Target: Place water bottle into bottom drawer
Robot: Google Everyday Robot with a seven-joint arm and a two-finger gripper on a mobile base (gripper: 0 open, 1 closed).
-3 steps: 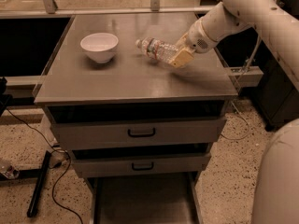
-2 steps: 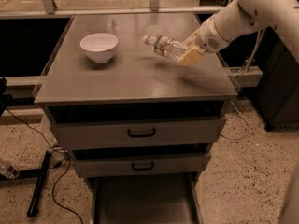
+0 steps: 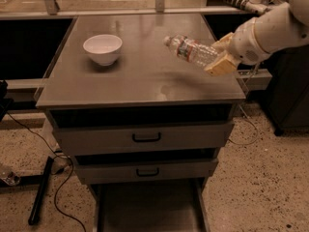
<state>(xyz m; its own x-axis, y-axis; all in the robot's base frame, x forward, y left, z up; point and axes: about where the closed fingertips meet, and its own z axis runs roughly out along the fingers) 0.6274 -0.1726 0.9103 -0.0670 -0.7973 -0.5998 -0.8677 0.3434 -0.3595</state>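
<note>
The water bottle [image 3: 192, 51] is a small clear ribbed bottle with a red-and-white label. It is held tilted in the air above the right part of the cabinet top, cap pointing up-left. My gripper [image 3: 218, 58] is shut on the bottle's base end, with tan fingers [image 3: 222, 64] on either side. The white arm comes in from the right. The bottom drawer [image 3: 149, 206] is pulled out at the foot of the cabinet, a wide grey tray with a flat dark floor.
A white bowl [image 3: 102, 49] stands on the left of the grey cabinet top [image 3: 140, 76]. Two shut grey drawer fronts with black handles [image 3: 146, 137] sit above the open tray. Cables and a black bar [image 3: 40, 191] lie on the speckled floor at left.
My gripper has lifted the water bottle off the cabinet top and carried it up and to the right. The arm has drawn back toward the right edge.
</note>
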